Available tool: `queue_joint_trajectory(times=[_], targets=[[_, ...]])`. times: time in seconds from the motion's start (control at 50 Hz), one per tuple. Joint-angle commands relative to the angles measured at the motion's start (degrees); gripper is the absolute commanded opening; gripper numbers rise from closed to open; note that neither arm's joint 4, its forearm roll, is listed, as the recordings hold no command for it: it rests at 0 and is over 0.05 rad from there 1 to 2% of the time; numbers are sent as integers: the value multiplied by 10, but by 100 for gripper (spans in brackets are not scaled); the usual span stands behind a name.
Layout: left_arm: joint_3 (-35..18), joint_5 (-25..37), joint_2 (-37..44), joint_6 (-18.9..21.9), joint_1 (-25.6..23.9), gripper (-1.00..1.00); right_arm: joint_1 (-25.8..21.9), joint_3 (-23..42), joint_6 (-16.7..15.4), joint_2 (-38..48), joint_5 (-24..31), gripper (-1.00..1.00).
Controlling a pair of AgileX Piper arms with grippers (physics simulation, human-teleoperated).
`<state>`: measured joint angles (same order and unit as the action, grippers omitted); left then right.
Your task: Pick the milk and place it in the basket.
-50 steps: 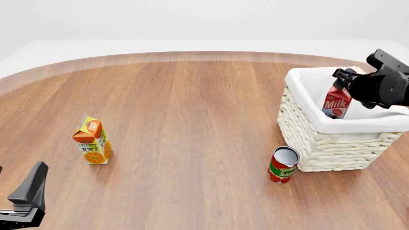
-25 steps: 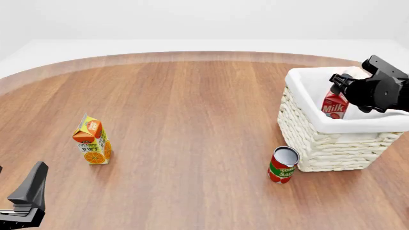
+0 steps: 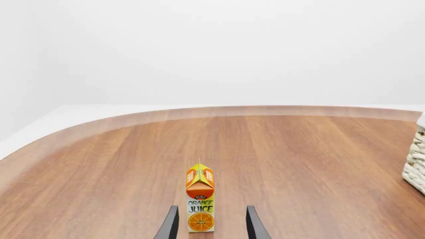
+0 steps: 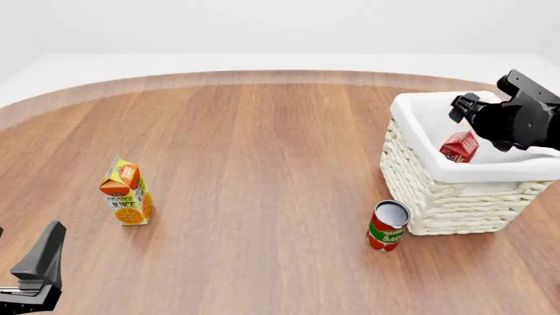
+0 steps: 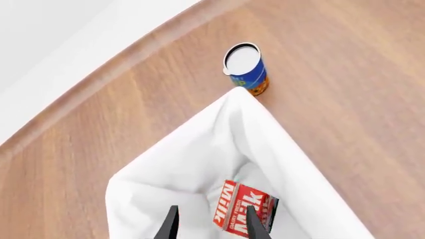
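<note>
A round-edged wooden table (image 4: 262, 151) with a pale rim fills the scene, backed by a plain white wall and floor. At its right side stands the basket (image 4: 455, 197), cream wicker with a white cloth lining. The milk (image 4: 460, 146) lies tilted inside the basket, only its red top showing over the near rim in the front view; the right wrist view shows it (image 5: 244, 209) resting against the lining, free of the fingers. The right gripper (image 4: 477, 108) hangs above the basket's interior, its fingers (image 5: 170, 225) parted and empty. Much of that arm is cut off at the frame's edge.

A red-and-green can (image 4: 387, 226) stands just beside the basket's near corner. A second can (image 5: 246, 68), blue with a white lid, shows only from the right wrist camera, at a corner of the basket. The orange juice carton (image 4: 128, 191) stands upright well to the left. The left gripper (image 3: 210, 226) sits low at the near left, fingers spread and holding nothing, the juice carton framed between them but apart; only one finger (image 4: 44, 259) shows in the front view.
</note>
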<state>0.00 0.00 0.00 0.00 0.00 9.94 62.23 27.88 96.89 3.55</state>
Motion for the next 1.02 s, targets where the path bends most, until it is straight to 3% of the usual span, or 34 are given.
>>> queue_joint_trajectory(times=[0.02, 0.5, 0.64, 0.7, 1.02], targets=[[0, 0, 0, 0, 0, 100, -5, 4, 6, -19, 4, 100], [0, 0, 0, 0, 0, 100, -21, -6, 12, -78, 20, 100], [0, 0, 0, 0, 0, 100, -55, 5, 0, -116, 24, 100], [0, 0, 0, 0, 0, 100, -77, 6, 13, -126, 23, 100], [0, 0, 0, 0, 0, 100, -186, 31, 19, -169, 26, 100]])
